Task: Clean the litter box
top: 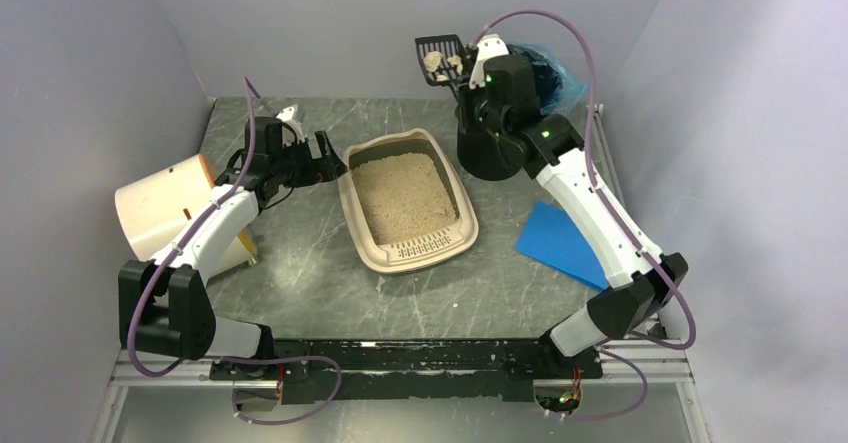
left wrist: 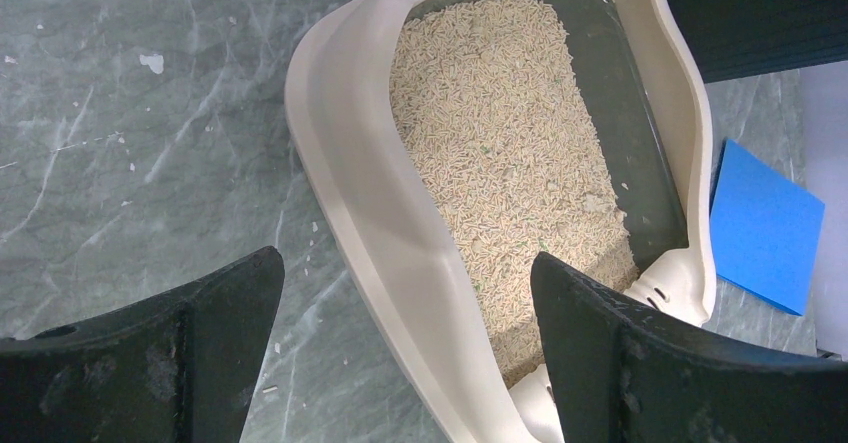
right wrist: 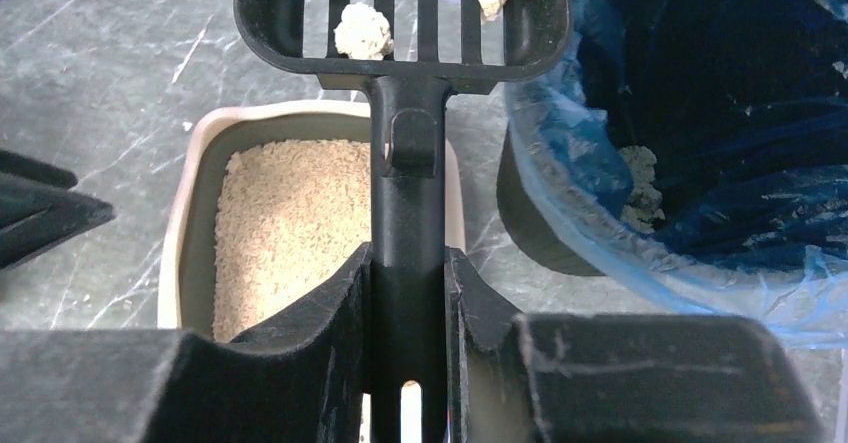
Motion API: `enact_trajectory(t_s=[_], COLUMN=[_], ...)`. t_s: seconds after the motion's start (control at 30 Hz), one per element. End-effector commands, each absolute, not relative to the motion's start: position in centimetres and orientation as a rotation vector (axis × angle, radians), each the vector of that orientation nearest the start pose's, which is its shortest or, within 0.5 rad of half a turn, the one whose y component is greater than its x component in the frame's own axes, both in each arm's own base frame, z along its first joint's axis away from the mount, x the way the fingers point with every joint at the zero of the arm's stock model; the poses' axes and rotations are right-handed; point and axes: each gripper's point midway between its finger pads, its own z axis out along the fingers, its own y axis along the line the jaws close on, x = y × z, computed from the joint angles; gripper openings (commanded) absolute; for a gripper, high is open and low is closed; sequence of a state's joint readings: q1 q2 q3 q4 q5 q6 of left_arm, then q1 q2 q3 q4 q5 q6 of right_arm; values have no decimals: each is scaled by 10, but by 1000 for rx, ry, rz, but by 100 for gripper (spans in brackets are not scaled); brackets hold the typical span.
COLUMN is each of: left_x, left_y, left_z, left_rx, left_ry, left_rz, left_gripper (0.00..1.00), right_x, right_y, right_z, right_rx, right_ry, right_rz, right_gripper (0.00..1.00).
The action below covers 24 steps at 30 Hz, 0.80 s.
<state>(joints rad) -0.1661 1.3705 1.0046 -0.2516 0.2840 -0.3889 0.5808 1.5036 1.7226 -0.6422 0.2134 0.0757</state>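
Observation:
The beige litter box (top: pixel 420 251) sits mid-table, filled with tan litter, its grate lip toward the arms. My left gripper (top: pixel 325 158) hovers open at the box's left rim (left wrist: pixel 370 193). Its fingers are both to the left of that rim without touching it, and nothing is held between them (left wrist: pixel 405 263). My right gripper (right wrist: pixel 408 263) is shut on the handle of a black slotted scoop (top: pixel 443 59). The scoop is raised behind the box and carries a few litter clumps (right wrist: pixel 363 29). It hangs just left of the black bin with a blue liner (right wrist: pixel 700 113).
A cream cylindrical drum (top: pixel 165 208) lies on its side at the left, beside my left arm. A blue sheet (top: pixel 560 243) lies flat to the right of the box. The bin (top: pixel 545 83) stands at the back right. Grey walls enclose the table.

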Motion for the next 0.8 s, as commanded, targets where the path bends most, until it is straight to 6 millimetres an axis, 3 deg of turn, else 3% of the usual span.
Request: enact_trajectory(t_s=[0.0, 0.2, 0.4, 0.77], left_x=[374, 374, 374, 374], left_y=[-129, -128, -129, -128], left_z=[183, 183, 183, 183], left_rx=[-63, -65, -64, -62], left_ry=[2177, 2177, 2178, 2177], left_rz=[-642, -635, -639, -630], left_gripper=[98, 98, 98, 98], right_x=[402, 425, 443, 437], right_y=[196, 155, 122, 114], right_z=[360, 353, 352, 357], right_rx=[-274, -132, 40, 265], right_ry=[1955, 1981, 1958, 1825], right_rz=[290, 340, 534, 1068], right_gripper=[0, 0, 0, 0])
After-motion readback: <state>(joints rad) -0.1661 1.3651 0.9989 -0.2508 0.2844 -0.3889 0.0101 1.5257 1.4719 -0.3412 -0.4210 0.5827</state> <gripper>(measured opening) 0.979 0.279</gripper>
